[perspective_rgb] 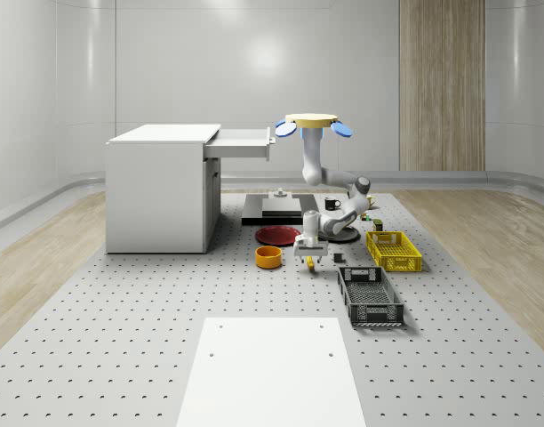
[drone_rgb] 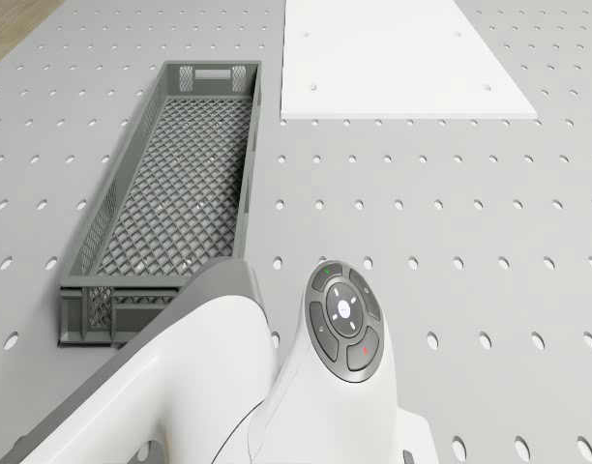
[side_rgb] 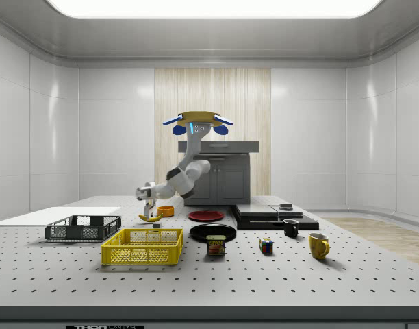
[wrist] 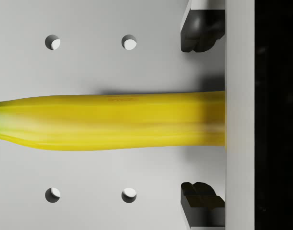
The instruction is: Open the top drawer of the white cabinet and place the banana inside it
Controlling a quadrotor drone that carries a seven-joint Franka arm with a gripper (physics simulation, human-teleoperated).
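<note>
The yellow banana (wrist: 108,122) lies flat on the perforated table, between the two black fingertips (wrist: 199,28) of my gripper (wrist: 199,115). The fingers stand wide on either side of it, so the gripper is open and not touching the fruit. In the side view the gripper (side_rgb: 149,210) points straight down just over the banana (side_rgb: 152,218). The white cabinet (perspective_rgb: 156,191) stands on the whole-scene view's left with its top drawer (perspective_rgb: 243,142) pulled out. The drone (perspective_rgb: 311,121) hovers beside that drawer, above the table, with the arm bent down to the gripper (perspective_rgb: 311,256).
Close to the banana are an orange bowl (perspective_rgb: 268,257), a red plate (perspective_rgb: 278,235), a yellow crate (perspective_rgb: 393,250) and a grey crate (drone_rgb: 175,193). A black tray (perspective_rgb: 272,209) and a mug (perspective_rgb: 332,204) lie behind. A white panel (perspective_rgb: 272,374) covers the table's front.
</note>
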